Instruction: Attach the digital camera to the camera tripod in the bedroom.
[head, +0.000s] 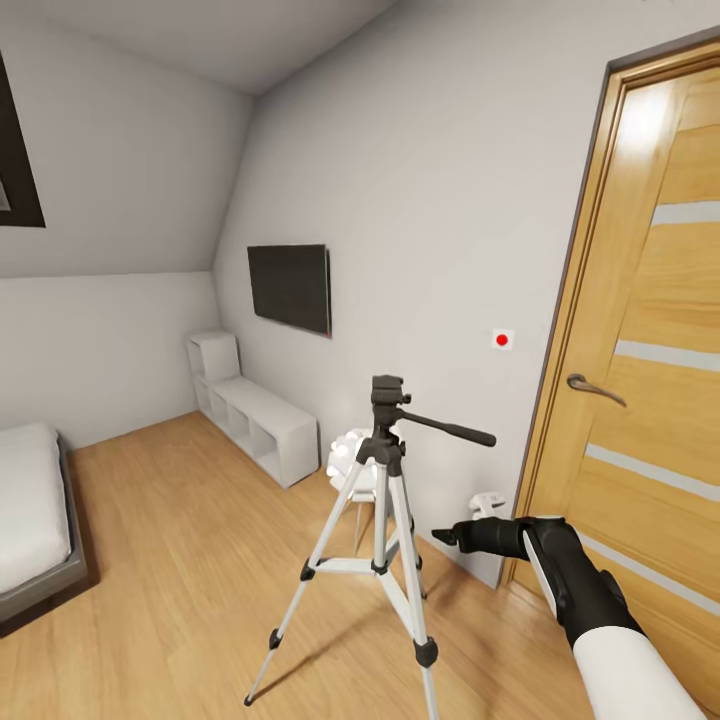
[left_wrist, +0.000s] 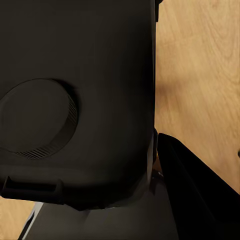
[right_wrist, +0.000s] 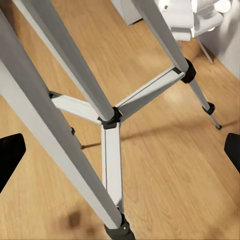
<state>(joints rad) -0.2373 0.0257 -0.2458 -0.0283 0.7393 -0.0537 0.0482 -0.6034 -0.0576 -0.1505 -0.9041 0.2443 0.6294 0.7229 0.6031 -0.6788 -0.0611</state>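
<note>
1. We find the waist-high camera tripod (head: 385, 520), silver-white legs and black head, standing on the light wood floor (head: 190, 560), its mount bare.
2. We hold the right gripper (head: 445, 538) at the tripod's 3 o'clock, fingertips (right_wrist: 11, 155) spread wide, probably to steady a leg.
3. A black chunky body with a round lens ring, likely the digital camera (left_wrist: 75, 110), sits against the left wrist camera; we cannot tell the left gripper's state.

Tripod (head: 385, 520) front foot cut off

R arm white upper segment, black forearm w/ white stripe, black tool (head: 445, 538)
</note>
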